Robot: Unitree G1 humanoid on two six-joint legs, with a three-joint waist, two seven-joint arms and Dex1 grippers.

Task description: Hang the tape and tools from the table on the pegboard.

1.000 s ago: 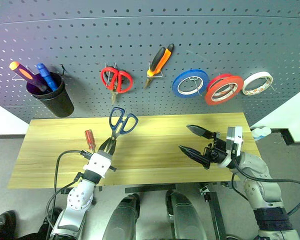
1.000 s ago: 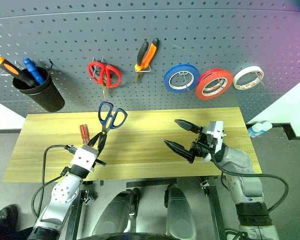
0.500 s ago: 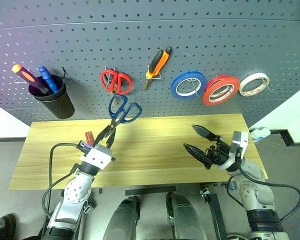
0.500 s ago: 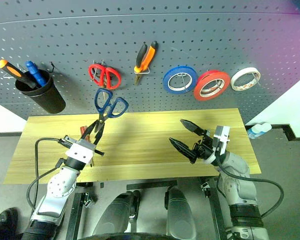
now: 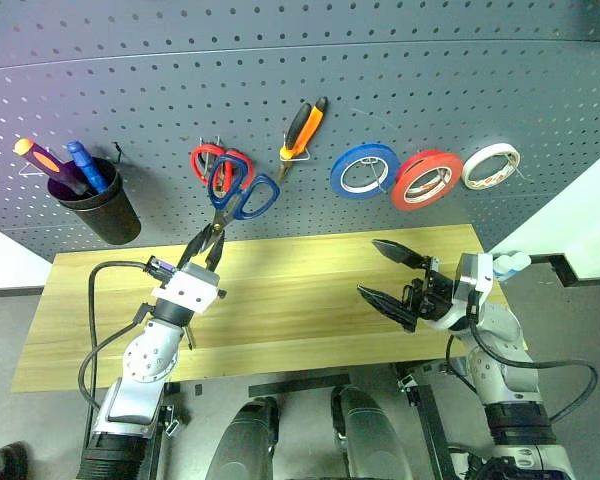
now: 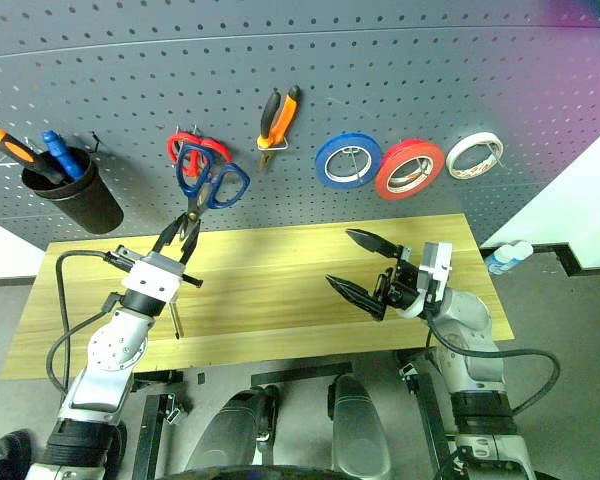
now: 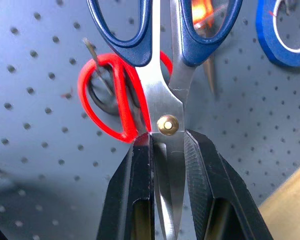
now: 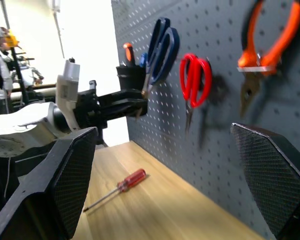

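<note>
I'm holding the blue-handled scissors (image 5: pixel 234 196) up with my left gripper (image 5: pixel 202 250), fingers clamping the blades, handles overlapping the red scissors (image 5: pixel 208 163) on the pegboard (image 5: pixel 400 80). My right gripper (image 5: pixel 391 274) is hovering with fingers spread, gripping nothing, over the table (image 5: pixel 300 300), right of the screwdriver (image 6: pixel 176 318).

**One screwdriver on the wooden surface**

The long rectangular surface of light yellowish wood grain (image 6: pixel 280 270) stands with its far edge along the foot of the wall. On it lies a slim screwdriver with a clear-red handle (image 8: pixel 116 188), flat on the wood toward the surface's left part, its steel shaft pointing toward the near edge.
</note>
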